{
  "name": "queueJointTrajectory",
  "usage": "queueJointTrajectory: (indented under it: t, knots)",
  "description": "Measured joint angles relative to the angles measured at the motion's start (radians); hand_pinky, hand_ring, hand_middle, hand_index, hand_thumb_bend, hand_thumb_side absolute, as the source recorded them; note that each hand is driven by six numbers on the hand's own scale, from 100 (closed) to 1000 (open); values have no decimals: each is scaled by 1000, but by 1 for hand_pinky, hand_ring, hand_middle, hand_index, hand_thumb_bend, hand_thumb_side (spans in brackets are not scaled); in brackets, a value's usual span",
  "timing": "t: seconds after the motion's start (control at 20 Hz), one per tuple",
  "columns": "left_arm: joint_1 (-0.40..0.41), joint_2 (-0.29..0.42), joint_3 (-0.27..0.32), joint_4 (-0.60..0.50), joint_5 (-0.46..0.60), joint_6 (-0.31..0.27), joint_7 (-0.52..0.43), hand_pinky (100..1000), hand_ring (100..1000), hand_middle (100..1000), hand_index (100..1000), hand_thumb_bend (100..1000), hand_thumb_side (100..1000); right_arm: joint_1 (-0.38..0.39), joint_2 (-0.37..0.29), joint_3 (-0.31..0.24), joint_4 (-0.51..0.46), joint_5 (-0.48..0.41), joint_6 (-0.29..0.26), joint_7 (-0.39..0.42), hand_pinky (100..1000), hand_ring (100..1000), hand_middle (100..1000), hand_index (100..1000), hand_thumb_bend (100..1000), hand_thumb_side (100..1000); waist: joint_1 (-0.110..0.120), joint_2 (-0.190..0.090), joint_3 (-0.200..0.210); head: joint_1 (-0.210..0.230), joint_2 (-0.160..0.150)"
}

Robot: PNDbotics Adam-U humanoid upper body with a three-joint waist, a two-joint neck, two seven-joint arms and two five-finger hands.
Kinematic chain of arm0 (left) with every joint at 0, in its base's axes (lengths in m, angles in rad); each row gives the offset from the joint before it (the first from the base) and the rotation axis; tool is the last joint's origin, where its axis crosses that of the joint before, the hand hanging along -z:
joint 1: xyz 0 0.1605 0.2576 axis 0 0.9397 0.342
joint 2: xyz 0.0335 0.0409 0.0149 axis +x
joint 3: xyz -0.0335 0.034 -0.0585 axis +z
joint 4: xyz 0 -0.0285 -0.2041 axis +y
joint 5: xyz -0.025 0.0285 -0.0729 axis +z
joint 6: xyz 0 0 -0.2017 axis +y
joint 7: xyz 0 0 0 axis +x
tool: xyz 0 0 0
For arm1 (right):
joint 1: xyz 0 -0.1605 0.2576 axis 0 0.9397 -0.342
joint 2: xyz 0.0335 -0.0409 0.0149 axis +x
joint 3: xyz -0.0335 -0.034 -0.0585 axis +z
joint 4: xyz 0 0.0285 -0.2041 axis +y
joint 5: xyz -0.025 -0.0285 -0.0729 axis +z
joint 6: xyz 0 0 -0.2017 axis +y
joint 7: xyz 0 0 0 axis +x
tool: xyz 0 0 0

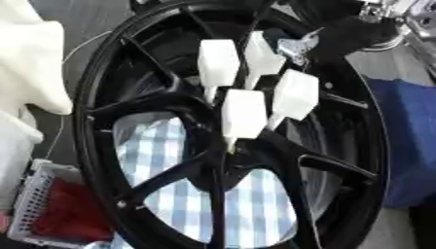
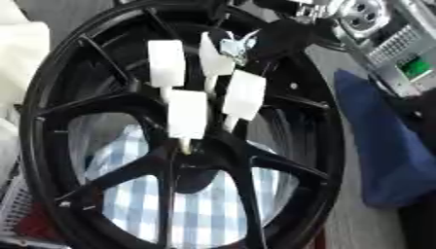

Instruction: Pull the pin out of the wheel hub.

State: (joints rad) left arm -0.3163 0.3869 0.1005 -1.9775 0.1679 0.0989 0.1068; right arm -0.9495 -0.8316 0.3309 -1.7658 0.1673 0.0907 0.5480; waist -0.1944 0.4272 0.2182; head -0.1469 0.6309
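Reaching down from the upper right, the right hand (image 1: 340, 31) was at the topmost of the four white pins (image 2: 214, 61) standing out of the wheel hub (image 1: 226, 146); its dark fingers appeared beside the pin's upper end, where a small metal part glinted, though any contact was hard to make out against the black rim. The other three pins, one at the upper left (image 1: 218, 63), one at the right (image 1: 294, 95) and one at the front (image 1: 244, 114), stood untouched with their thin stems running down into the centre of the black wheel (image 1: 85, 121). Judging by this, no pull was under way: all four pins looked seated and none lay free. The left hand showed in neither view. Behind the spokes lay a blue checked cloth (image 1: 157, 146), with a white basket holding something red (image 1: 43, 209) at the lower left and a blue cloth (image 2: 383, 146) at the right
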Motion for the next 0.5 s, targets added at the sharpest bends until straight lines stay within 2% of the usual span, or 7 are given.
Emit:
queueJointTrajectory:
  t: [0.1, 0.35, 0.45, 0.5]
  knots:
    - [0, 0, 1, 0, 0, 2, -2, 666, 656, 657, 754, 138, 856, 0, 0, -8, 0, -33, -10, 3, 907, 914, 758, 923, 100, 689, 0, 0, 0, -4, 0]
    - [0, 0, 1, 0, 0, 5, -6, 667, 657, 657, 755, 138, 856, 4, -20, -10, -24, -115, -30, 38, 916, 924, 774, 931, 100, 707, 0, 0, -2, -14, 0]
    - [0, 0, 1, 0, 0, 7, -8, 667, 657, 657, 755, 138, 856, 10, -34, -10, -41, -147, -30, 58, 920, 928, 779, 933, 100, 693, -1, 0, -2, -15, 0]
    - [0, 0, 1, 0, 0, 7, -9, 667, 657, 657, 755, 138, 856, 11, -41, -10, -50, -162, -29, 68, 924, 931, 784, 932, 100, 658, -2, 0, -2, -15, 0]
